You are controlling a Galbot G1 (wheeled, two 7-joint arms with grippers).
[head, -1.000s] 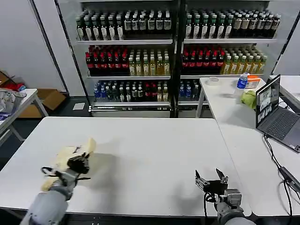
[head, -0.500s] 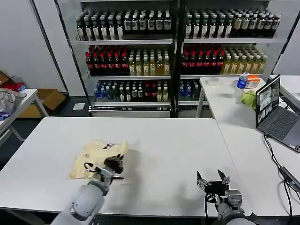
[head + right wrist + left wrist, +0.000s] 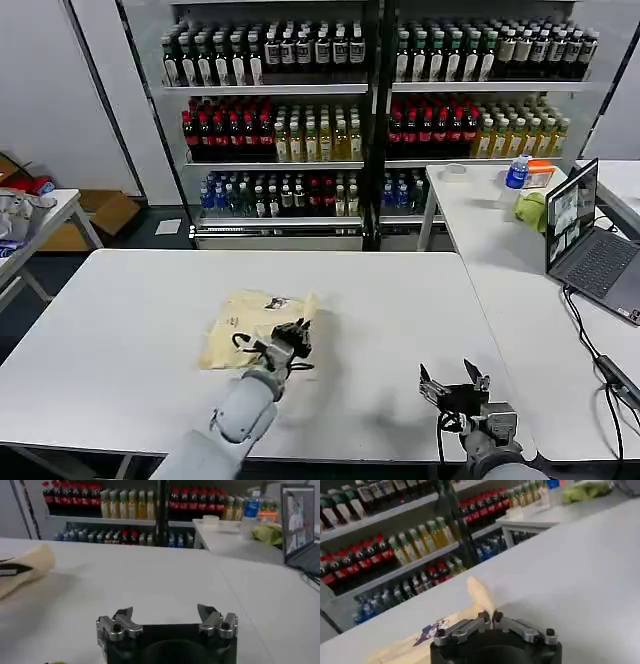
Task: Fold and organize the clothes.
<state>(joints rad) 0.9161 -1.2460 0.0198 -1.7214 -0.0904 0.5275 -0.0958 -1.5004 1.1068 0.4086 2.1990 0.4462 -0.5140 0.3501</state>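
— T-shirt (image 3: 245,322) first: where does it lie?
— On the white table (image 3: 400,300), about midway between the left and right edges and nearer the front edge than the back. It lies mostly flat in a pale cream-yellow folded rectangle, with the small dark-and-white label (image 3: 274,302) facing up near its far side.
— And the left arm?
— It reaches forward and inward from the front edge, forearm low over the table. The left gripper (image 3: 297,334) sits at the shirt's right side, its fingers pinched together on a fold of the cloth; in the left wrist view the tips (image 3: 493,616) meet on a flap that stands up between them.
— The right arm?
— Parked near the front right corner. The right gripper (image 3: 450,383) hovers just above the table with its fingers spread wide and nothing between them, well apart from the shirt.
— Anything smaller?
— A laptop (image 3: 590,240) on the side table to the right.
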